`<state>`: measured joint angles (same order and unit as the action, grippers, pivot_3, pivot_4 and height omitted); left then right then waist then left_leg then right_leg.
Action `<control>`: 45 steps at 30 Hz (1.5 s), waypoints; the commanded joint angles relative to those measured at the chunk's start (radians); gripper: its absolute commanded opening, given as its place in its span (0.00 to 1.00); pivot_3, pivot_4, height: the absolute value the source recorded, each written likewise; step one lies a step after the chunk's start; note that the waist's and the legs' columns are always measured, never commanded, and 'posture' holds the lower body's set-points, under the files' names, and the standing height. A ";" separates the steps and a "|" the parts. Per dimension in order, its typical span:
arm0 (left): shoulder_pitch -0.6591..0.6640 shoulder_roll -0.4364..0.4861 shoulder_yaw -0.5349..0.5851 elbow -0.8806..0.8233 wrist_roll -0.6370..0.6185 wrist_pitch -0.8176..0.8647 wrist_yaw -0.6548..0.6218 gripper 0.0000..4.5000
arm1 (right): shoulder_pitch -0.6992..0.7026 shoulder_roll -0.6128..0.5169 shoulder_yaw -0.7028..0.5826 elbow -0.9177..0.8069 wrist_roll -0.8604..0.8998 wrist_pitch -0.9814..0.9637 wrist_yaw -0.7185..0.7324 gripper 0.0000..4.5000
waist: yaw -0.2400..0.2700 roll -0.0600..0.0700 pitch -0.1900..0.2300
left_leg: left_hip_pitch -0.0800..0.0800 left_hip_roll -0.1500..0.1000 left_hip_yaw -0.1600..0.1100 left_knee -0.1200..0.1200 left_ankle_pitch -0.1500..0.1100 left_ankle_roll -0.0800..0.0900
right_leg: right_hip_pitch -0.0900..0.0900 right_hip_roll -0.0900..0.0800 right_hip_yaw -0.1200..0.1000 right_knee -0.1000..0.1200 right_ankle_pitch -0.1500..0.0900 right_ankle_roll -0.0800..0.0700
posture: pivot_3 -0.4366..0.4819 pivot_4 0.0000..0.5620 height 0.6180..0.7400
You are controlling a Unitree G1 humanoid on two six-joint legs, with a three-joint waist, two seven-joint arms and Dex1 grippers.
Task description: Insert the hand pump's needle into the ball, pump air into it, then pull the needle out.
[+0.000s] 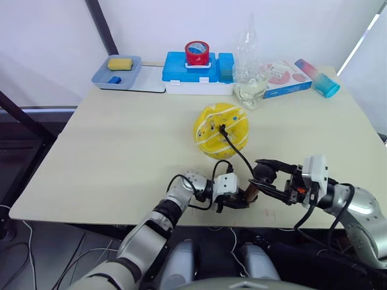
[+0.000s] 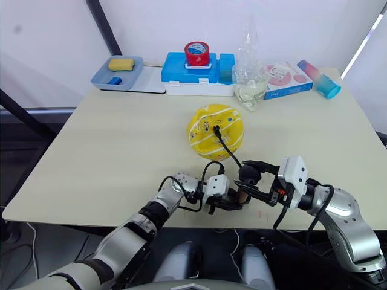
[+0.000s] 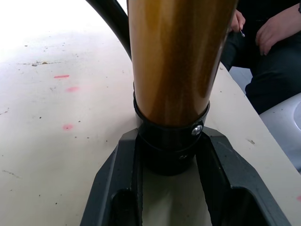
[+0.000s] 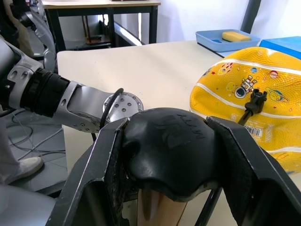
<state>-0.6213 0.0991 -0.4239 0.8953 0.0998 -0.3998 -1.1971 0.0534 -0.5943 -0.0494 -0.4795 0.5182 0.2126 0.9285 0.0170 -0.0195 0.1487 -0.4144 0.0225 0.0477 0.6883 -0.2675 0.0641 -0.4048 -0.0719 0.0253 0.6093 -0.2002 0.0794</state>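
On the beige worktop [image 1: 121,151], my left tool [image 1: 237,199] pinches the hand pump [image 3: 174,70]'s base, my right tool [image 1: 261,176] clamps its T-handle [image 4: 164,141], needle [image 4: 254,100] in the ball [image 1: 221,129].

Both grippers [image 1: 240,199] [image 1: 261,175] clamped, right above left

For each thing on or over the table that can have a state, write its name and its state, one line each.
ball: partly dented, not fully round, resting on the table.
needle: inserted in the ball, hose attached.
hand pump: held at both ends, between the two grippers.
left gripper: shut on the pump's tube end.
right gripper: shut on the pump's black handle.
red tape roll: sitting on the blue box.
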 commanded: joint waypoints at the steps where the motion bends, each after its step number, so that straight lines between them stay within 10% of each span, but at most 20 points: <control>1: 0.015 -0.007 -0.034 0.040 0.042 0.015 -0.004 0.24 | 0.003 -0.007 -0.057 -0.012 0.005 -0.031 -0.017 0.46 | 0.000 0.000 0.000 | 0.000 0.000 0.000 0.000 0.000 0.000 | 0.000 0.000 -0.001 0.000 0.000 0.000 | 0.48 0.27 0.97; 45: -0.018 -0.064 -0.048 0.133 0.071 -0.045 -0.042 0.24 | -0.053 -0.320 -0.489 -0.249 0.612 0.344 -0.222 0.46 | 0.006 0.001 -0.003 | -0.003 0.000 0.001 -0.001 0.000 0.001 | 0.003 -0.008 -0.014 -0.002 -0.001 -0.001 | 0.48 0.27 0.97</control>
<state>-0.6588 0.0382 -0.4253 0.9924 0.1152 -0.4430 -1.2373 -0.0033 -0.9035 -0.4891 -0.7110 1.1419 0.5630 0.7224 0.0228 -0.0189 0.1459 -0.4170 0.0225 0.0486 0.6869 -0.2680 0.0653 -0.4022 -0.0798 0.0115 0.6072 -0.2010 0.0783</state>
